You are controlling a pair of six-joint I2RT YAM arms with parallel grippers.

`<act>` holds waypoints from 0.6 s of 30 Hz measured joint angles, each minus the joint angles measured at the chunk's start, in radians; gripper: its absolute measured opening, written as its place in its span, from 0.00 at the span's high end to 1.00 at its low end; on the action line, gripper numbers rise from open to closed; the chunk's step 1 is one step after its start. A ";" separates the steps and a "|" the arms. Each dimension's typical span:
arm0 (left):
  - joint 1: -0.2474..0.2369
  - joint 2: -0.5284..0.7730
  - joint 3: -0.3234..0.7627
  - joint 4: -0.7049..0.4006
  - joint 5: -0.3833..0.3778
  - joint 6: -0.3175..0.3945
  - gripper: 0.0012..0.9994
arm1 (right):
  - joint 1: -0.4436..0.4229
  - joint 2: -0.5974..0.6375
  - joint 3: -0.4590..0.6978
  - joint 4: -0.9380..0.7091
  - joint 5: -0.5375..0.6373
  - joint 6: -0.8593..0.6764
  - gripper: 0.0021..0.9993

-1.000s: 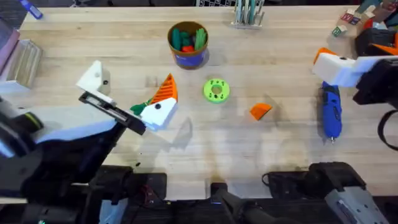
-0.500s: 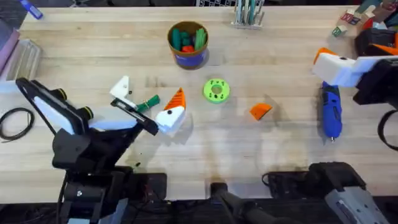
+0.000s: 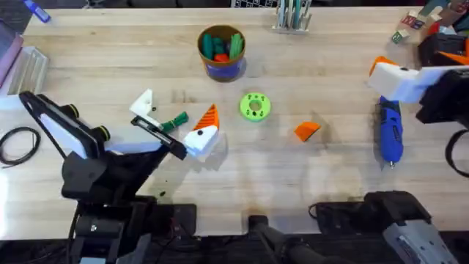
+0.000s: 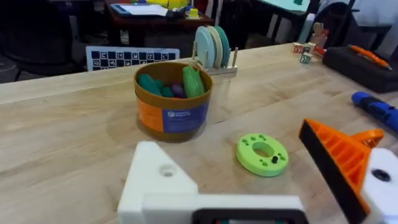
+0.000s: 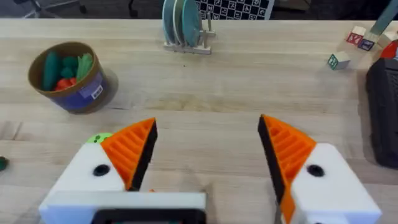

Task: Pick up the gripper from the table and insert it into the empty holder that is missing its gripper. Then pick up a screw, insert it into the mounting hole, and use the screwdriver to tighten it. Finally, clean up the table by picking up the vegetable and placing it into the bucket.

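Left tool (image 3: pixel 176 121): spread, low over the worktop (image 3: pixel 330 66); one jaw a plain white holder (image 3: pixel 143 103), the other orange-tipped; vegetable (image 3: pixel 174 122) lying between them. Right tool (image 5: pixel 208 152): spread, empty, at the far right above the screwdriver (image 3: pixel 389 132). Loose gripper (image 3: pixel 307 130): mid-worktop, beside a green disc (image 3: pixel 254 106). Bucket (image 3: pixel 221 51): behind.

Open right end effector (image 5: pixel 208 146) near screwdriver

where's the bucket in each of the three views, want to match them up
Overhead: the bucket stands at the table's far side, a little left of centre.
Left wrist: bucket stands beyond the green disc.
Right wrist: bucket stands on the wood beyond the orange pads.
Shared landmark: the rack of upright discs beside it.
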 joint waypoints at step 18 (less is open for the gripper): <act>0.000 0.000 0.000 0.000 0.035 0.000 0.01 | 0.000 0.015 0.001 -0.050 -0.008 -0.006 0.01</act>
